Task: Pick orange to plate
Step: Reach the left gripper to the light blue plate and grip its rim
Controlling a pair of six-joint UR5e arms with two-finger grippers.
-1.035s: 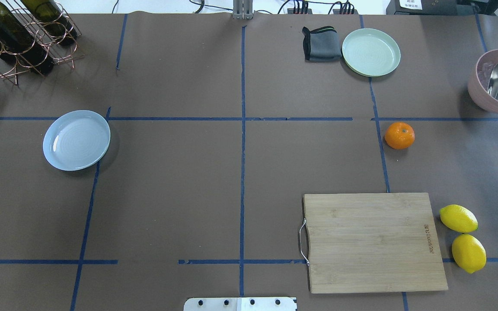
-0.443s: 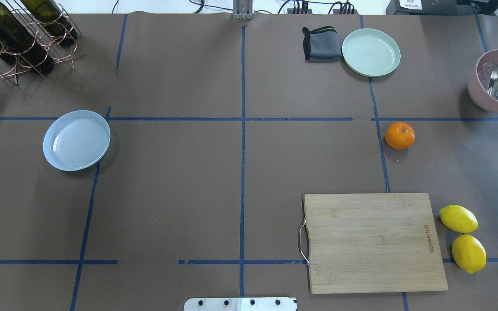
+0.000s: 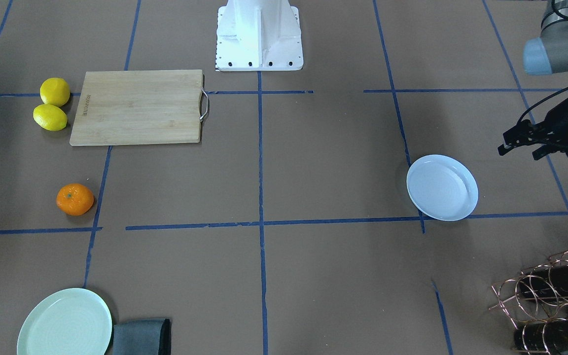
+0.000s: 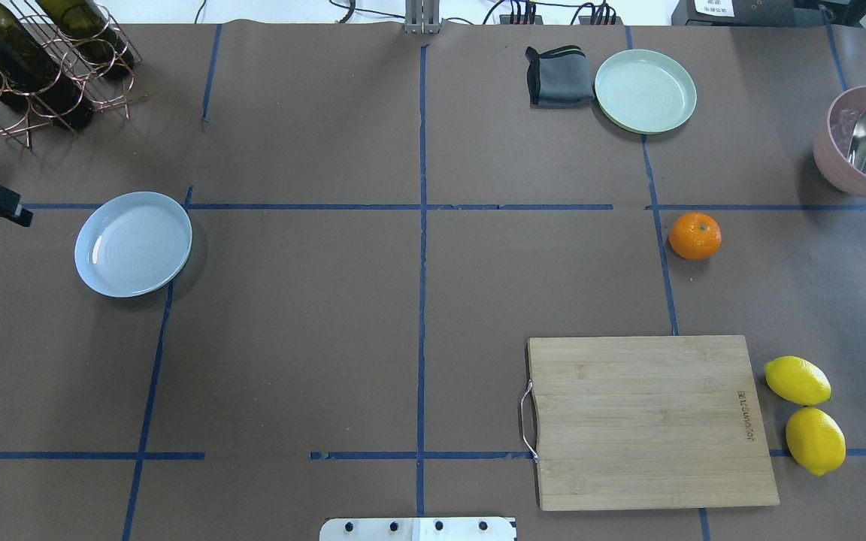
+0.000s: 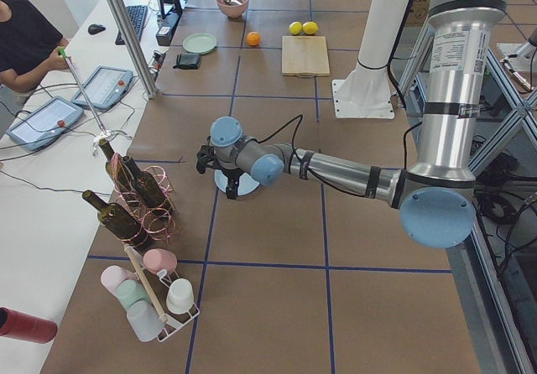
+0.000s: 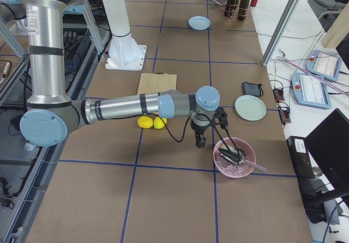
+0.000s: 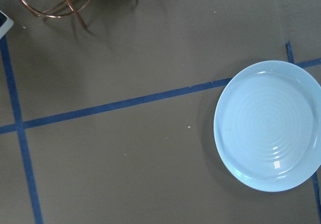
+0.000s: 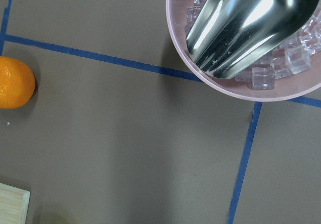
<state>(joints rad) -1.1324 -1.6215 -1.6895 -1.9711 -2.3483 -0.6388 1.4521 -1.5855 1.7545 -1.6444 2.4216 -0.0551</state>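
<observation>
The left hand (image 3: 519, 152) hangs over the counter near its left edge, its two black fingers (image 3: 505, 147) standing apart with nothing between them. That spread is plain from the front-facing camera. The overhead view catches just a dark tip of this hand at its left border. Just beside it, toward the counter's middle and not touching it, lies the plate (image 4: 133, 243). The left wrist camera shows the plate's glossy ringed surface next to a blue tape line.

The right hand (image 6: 200, 140) appears clearly only in the view from the counter's right end, pointing down close to the pink bowl (image 6: 234, 158). From there one can tell that its fingers are apart. Its wrist camera shows ice cubes (image 8: 261, 76) and a metal scoop (image 8: 246, 23) in that bowl.

The orange (image 4: 694, 236) sits on the counter's right half, well apart from the plate. It lies between the pink bowl at the right edge and the cutting board (image 4: 651, 421) nearer the robot. Two lemons (image 4: 797, 380) lie touching beside the board's right side. A mint-green plate (image 4: 645, 91) and a grey cloth (image 4: 559, 75) lie by the far edge. A copper rack of bottles (image 4: 34, 60) occupies the far left corner.
</observation>
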